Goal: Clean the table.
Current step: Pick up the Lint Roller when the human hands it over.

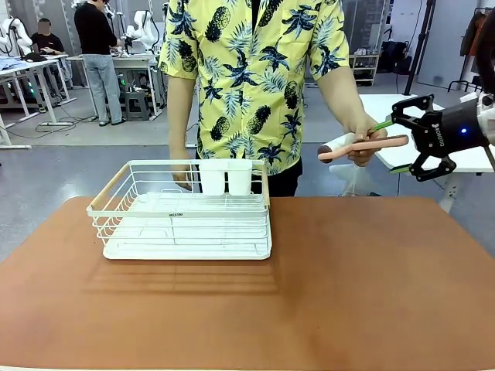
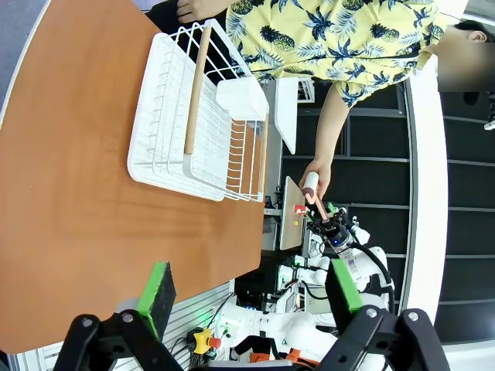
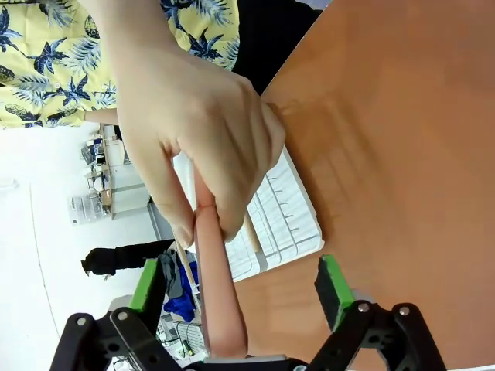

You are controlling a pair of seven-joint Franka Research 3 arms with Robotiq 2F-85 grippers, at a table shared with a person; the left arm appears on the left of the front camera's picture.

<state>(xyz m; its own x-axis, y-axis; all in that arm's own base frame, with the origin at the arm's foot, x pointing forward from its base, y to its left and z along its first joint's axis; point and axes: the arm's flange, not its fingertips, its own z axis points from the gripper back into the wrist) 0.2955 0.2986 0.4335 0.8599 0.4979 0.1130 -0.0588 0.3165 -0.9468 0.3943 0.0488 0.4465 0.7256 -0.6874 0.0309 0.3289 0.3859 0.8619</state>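
The reddish-brown table (image 1: 348,294) carries a white wire dish rack (image 1: 186,224) at its far left. Beyond the far right edge, a person's hand (image 1: 362,143) holds out a salmon-pink utensil handle (image 1: 387,141) with a white part near the palm. My right gripper (image 1: 407,145) is open, one finger on each side of the handle's free end. In the right wrist view the handle (image 3: 220,301) runs from the hand (image 3: 193,116) down between the green pads, gripper (image 3: 240,287) open. My left gripper (image 2: 251,290) hangs open and empty high above the table (image 2: 77,193).
The rack (image 2: 186,116) has a wooden handle and a white cutlery holder (image 1: 226,176) at its far side. The person's other hand (image 1: 182,182) rests at the rack's back. A smaller white table (image 1: 387,108) stands behind on the right. Bare table top lies in front of the rack and to its right.
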